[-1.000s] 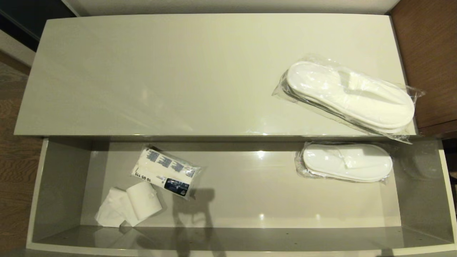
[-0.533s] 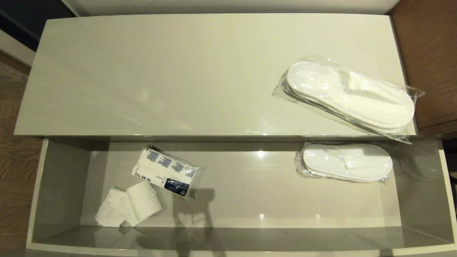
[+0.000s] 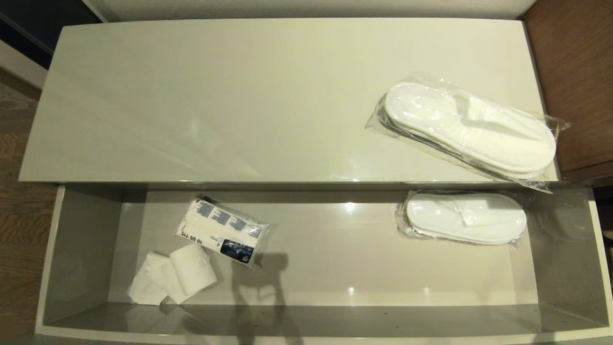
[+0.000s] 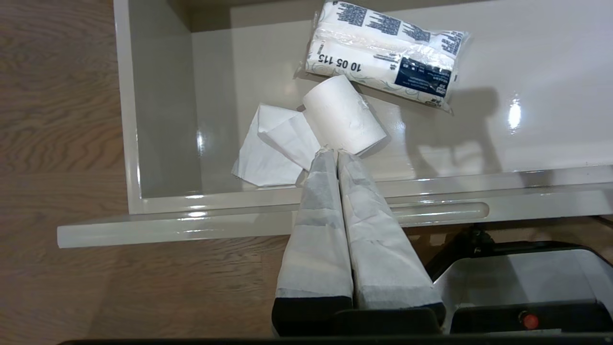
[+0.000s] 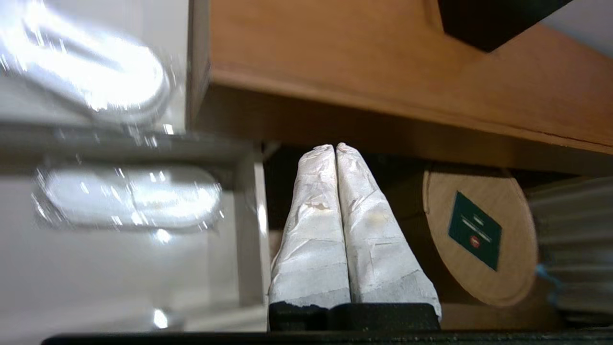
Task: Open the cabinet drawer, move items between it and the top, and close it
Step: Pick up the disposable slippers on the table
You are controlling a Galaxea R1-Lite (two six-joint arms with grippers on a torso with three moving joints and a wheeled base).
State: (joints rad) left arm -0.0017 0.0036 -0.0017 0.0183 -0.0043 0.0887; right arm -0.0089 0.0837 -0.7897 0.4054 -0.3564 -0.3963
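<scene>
Two slipper pairs are showing: one (image 3: 471, 128) lying on the top (image 3: 215, 96), one (image 3: 464, 218) sitting inside the open cabinet drawer (image 3: 335, 258). Paper roll (image 3: 191, 270) and a printed pack (image 3: 221, 231) are lying at the drawer's left. Left gripper (image 4: 331, 152) is hanging over the drawer's front edge, fingers pressed together, empty. Right gripper (image 5: 335, 146) is pointing at the brown furniture (image 5: 407, 81), fingers together, empty.
</scene>
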